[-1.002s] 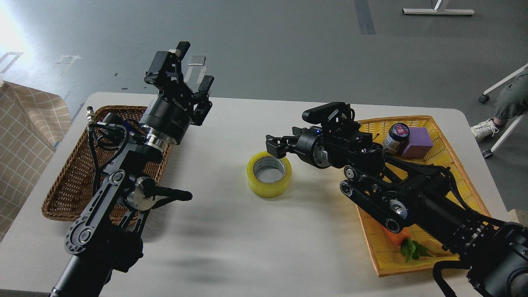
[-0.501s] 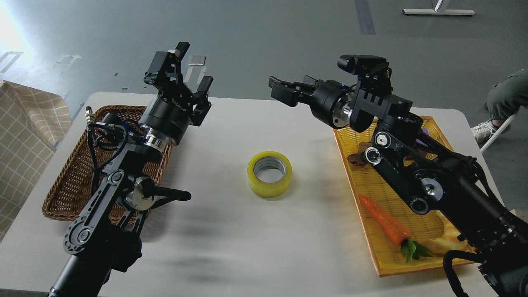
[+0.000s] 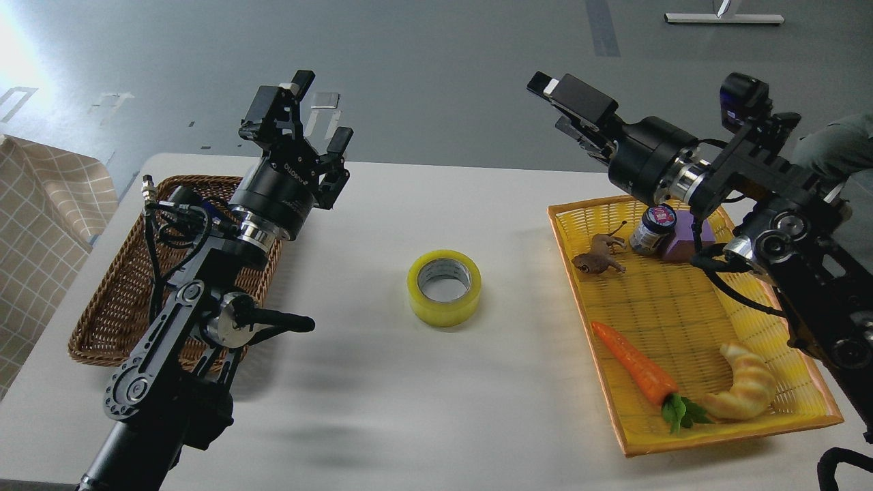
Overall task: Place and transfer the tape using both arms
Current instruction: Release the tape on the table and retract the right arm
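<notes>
The tape (image 3: 445, 286), a yellow roll with a grey-white core, lies flat on the white table (image 3: 436, 409) near its middle, with nothing touching it. My left gripper (image 3: 310, 112) is open and empty, raised above the table's far left, well left of the tape. My right gripper (image 3: 560, 106) is open and empty, held high above the far edge of the table, up and to the right of the tape.
A brown wicker basket (image 3: 116, 293) lies at the left under my left arm. A yellow tray (image 3: 682, 300) at the right holds a carrot (image 3: 631, 365), a croissant (image 3: 743, 392), a jar (image 3: 653, 228), a purple block (image 3: 682, 247) and a toy animal (image 3: 597, 259).
My right gripper has risen from just beside the tape and swung up and to the right, above the tray's far end. The tape stays on the table. The left arm has not moved.
</notes>
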Motion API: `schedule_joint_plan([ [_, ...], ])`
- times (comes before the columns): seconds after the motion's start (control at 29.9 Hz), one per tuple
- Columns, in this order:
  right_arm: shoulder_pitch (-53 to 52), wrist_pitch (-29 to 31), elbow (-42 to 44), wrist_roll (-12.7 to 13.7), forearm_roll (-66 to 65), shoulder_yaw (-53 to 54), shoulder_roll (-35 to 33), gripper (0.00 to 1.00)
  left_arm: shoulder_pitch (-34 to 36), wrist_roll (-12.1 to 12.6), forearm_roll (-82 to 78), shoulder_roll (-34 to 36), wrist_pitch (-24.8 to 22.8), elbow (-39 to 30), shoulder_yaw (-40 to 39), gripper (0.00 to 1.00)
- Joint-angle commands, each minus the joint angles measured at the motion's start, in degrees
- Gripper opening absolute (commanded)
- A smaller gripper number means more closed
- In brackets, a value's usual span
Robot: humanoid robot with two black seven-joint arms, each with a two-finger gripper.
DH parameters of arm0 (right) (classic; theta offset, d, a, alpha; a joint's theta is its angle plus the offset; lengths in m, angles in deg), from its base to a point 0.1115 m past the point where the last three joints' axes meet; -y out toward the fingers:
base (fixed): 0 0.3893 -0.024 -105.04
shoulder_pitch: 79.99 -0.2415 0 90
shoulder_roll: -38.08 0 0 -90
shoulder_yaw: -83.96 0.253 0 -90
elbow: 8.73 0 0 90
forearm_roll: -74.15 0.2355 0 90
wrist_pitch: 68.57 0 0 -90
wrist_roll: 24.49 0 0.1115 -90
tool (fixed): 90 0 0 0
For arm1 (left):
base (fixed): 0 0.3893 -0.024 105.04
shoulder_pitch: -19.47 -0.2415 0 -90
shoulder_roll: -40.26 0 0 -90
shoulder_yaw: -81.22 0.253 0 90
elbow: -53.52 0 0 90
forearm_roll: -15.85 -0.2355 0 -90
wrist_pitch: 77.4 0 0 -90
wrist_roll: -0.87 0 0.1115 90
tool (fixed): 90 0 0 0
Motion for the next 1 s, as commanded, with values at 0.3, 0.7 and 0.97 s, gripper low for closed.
schedule_joint_plan([
  [0.3,8.1,6.0,-1.4,-12.8,11.1,18.9,0.6,1.0,0.0,-0.5,0.0,2.1,-2.8,0.2,0.0,0.98],
  [0.7,13.2,6.0,-1.2,-13.8,21.0,22.3,-0.1,1.0,-0.2,-4.6,0.4,1.7,-2.7,0.4,0.6,0.98],
  [0.97,14.7,6.0,-1.0,-13.8,20.9,22.2,-0.1,1.0,0.2,-4.5,-0.7,1.7,0.3,-0.3,2.2,0.98],
])
